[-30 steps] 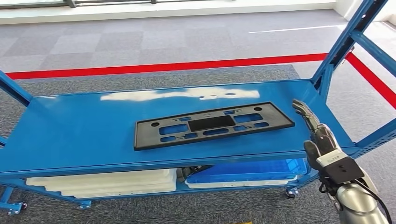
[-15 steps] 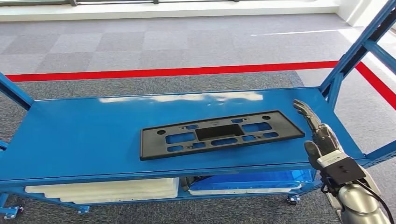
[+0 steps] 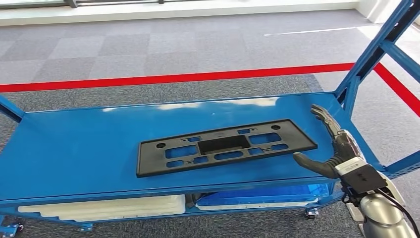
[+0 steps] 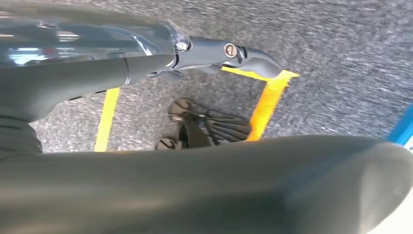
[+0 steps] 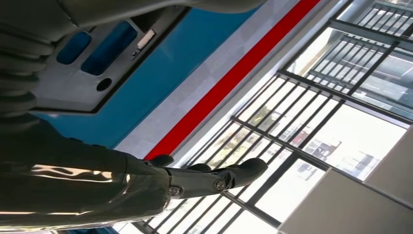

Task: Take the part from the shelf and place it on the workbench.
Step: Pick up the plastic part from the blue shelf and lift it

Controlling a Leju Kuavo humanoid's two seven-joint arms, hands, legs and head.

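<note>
**Blue shelf, part untouched**

Grey carpet with a red line (image 3: 198,78) behind the blue shelf (image 3: 74,144). The black part (image 3: 223,146) lies flat on top. Right hand (image 3: 333,144) sits just beside its end, fingers spread, holding nothing. The left hand (image 4: 229,51) is open and empty over the carpet.

The shelf (image 3: 74,144) across the middle of the head view is bright glossy blue, with pale glare along its far edge. On it lies a matt black part (image 3: 223,146) with cut-outs showing blue through. The carpet (image 3: 148,49) in the upper frame is grey in squares, crossed by a red stripe (image 3: 173,78). At lower right, the right hand (image 3: 333,144) is dark grey on a silver arm.
</note>
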